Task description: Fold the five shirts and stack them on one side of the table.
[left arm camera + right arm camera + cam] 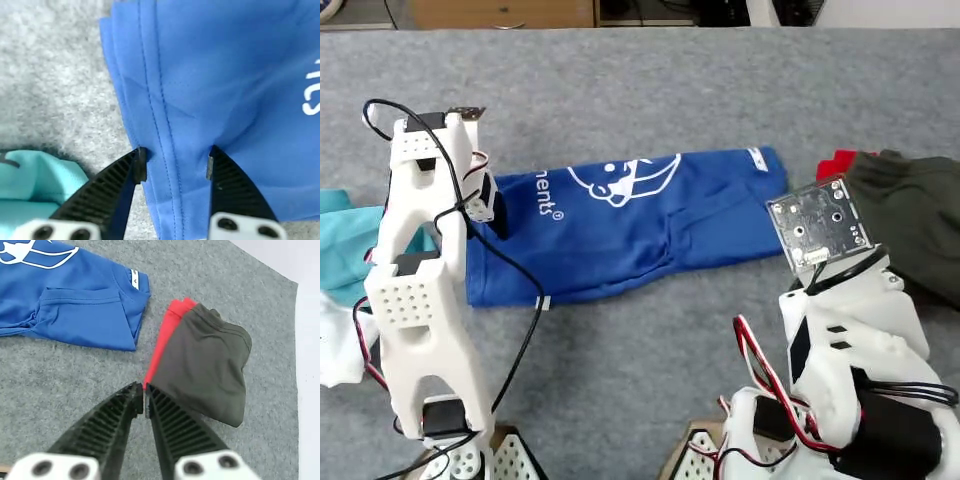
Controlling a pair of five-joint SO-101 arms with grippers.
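Observation:
A blue shirt (pixel 630 225) with white print lies folded into a long strip across the middle of the grey table. My left gripper (pixel 175 162) stands open over the strip's hemmed end (pixel 150 125), one finger at the cloth's edge and the other on the blue fabric. A dark olive shirt (pixel 207 365) lies folded on top of a red one (pixel 165 335) at the table's right side. My right gripper (pixel 144 396) is shut and holds nothing, hovering above the table just short of that stack. A teal shirt (pixel 345 245) lies crumpled at the table's left edge.
A white garment (pixel 335 345) lies at the left edge below the teal one. Bare grey felt (pixel 650 90) stretches behind the blue shirt and in front of it between the two arm bases. Furniture stands beyond the far edge.

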